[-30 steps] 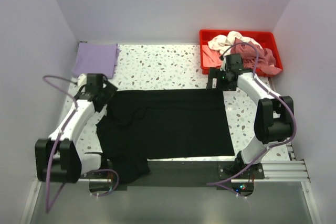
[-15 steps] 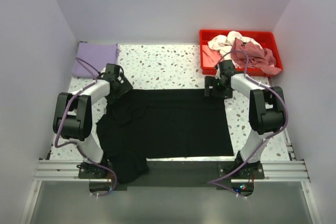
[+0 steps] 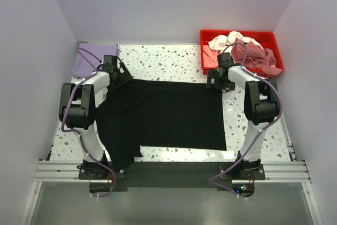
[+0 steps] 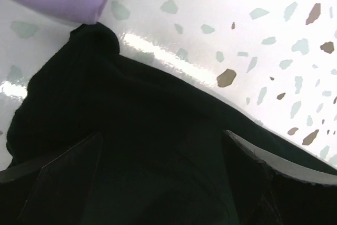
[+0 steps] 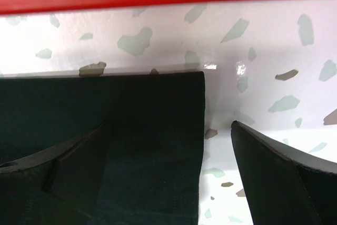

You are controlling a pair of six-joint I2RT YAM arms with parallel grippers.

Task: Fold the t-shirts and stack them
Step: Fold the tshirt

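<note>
While the left claw (image 4: pixel 163 183) is standing released, jaws spread wide and straddling dark cloth without pinching it, the right claw (image 5: pixel 168 183) is standing likewise released, the far right corner of the black t-shirt (image 3: pixel 168 114) lying flat between its fingers. Item one, black t-shirt: one, lying spread across the bench (image 3: pixel 168 59), the left claw sitting at its far left corner and the right claw at its far right corner. Change noted: over the last second both arms have been reaching away from their bases and the shirt has been travelling with them. Its far edge is now sitting nearer the back of the bench, and less of the bunch at the near left is drooping over the edge. Reading of this, as a judgement: the garment is being squared up for folding, but its left side is looking rumpled, so no fold is beginning yet. Item two, lavender t-shirt (image 3: pixel 95 56): one, lying flat at the far left corner, just beyond the left claw. Item three, red tray (image 3: pixel 206 59): one, sitting at the far right, just beyond the right claw. Item four, heap of pale t-shirts (image 3: pixel 247 51) in the tray: white, pale pink and dusty-rose tones are showing, three at a guess, though the tangle is preventing a sure count. Claws: two.
</note>
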